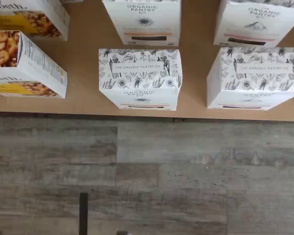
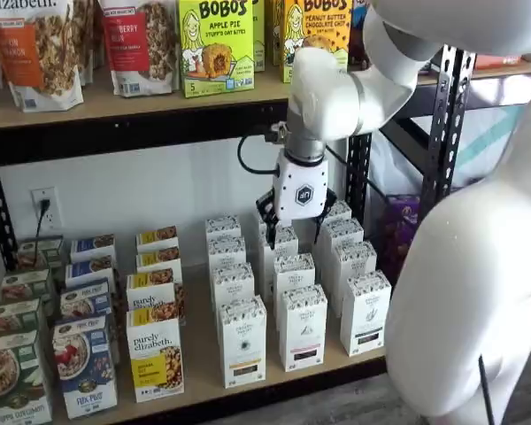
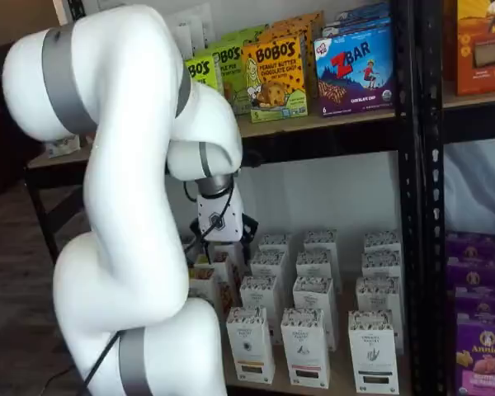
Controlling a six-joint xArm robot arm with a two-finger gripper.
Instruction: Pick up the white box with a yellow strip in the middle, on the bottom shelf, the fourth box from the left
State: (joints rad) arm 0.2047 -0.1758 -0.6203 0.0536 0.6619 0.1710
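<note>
The white box (image 1: 139, 78) stands at the front of the bottom shelf (image 1: 83, 73), just right of a purely elizabeth box (image 1: 27, 63). Its patterned top faces the wrist view, with a thin yellow-orange strip and a dark strip on its front. Both shelf views show the white box (image 2: 242, 341) (image 3: 250, 342) heading a row of like cartons. My gripper (image 2: 296, 227) hangs over the floor in front of the shelf, higher than the box tops and touching nothing. Its black fingers (image 2: 268, 221) stand apart with nothing between them, so it is open. Its white body (image 3: 217, 219) also shows beside the arm.
Like white cartons (image 2: 303, 326) (image 1: 257, 78) stand in rows to the right. The shelf above carries granola bags (image 2: 35, 53) and Bobo's boxes (image 2: 215, 44). Black uprights (image 2: 442, 133) frame the shelves, with purple boxes (image 3: 478, 346) beyond. Grey plank floor (image 1: 147, 171) lies before the shelf edge.
</note>
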